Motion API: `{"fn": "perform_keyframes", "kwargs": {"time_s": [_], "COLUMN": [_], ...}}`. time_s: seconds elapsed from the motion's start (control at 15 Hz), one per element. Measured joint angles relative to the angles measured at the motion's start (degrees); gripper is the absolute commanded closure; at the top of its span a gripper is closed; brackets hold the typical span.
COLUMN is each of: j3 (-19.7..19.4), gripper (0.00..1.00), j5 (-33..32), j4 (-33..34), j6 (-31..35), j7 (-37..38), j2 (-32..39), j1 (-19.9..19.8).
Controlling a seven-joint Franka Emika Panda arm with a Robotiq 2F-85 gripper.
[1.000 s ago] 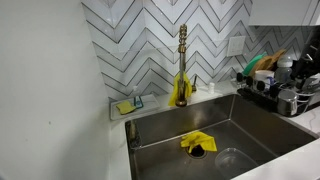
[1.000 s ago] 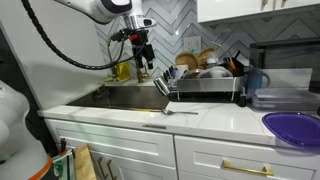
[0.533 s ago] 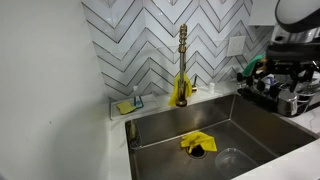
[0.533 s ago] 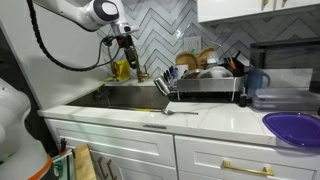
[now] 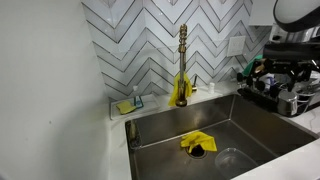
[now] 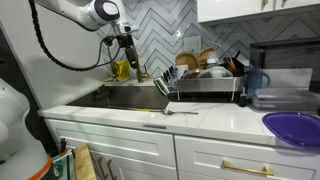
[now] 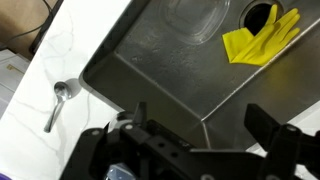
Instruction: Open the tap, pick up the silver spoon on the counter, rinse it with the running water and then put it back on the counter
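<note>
The gold tap (image 5: 182,62) stands upright behind the steel sink (image 5: 255,122); I see no running water. My gripper (image 5: 287,66) is open and empty, in the air over the sink's right part, well right of the tap. In an exterior view it (image 6: 129,58) hangs above the basin. In the wrist view its jaws (image 7: 205,125) are spread over the sink floor. The silver spoon (image 6: 170,111) lies on the white counter (image 6: 215,119) in front of the sink; it also shows in the wrist view (image 7: 56,101), left of the basin edge.
A yellow rubber glove (image 5: 197,143) lies by the drain, also seen in the wrist view (image 7: 262,37). A full dish rack (image 6: 205,80) stands beside the sink. A sponge holder (image 5: 128,104) sits left of the tap. A purple lid (image 6: 294,126) is on the counter.
Between one second and half a second ago my gripper moved over the sink, away from the dish rack, and came into the tap-side exterior view. Nothing has moved since.
</note>
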Motion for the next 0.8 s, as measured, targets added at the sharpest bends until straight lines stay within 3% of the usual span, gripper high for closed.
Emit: {"fn": "perform_keyframes", "kwargs": {"time_s": [0.47,0.8], "j3": [-0.3,-4.6], "gripper": [0.0,0.0], "j5": [0.0,4.3], "j4": [0.0,4.0], "j6": [0.0,1.6], "j7": [0.0,3.1], "j2": [0.0,3.5], "j1": [0.5,1.3]}}
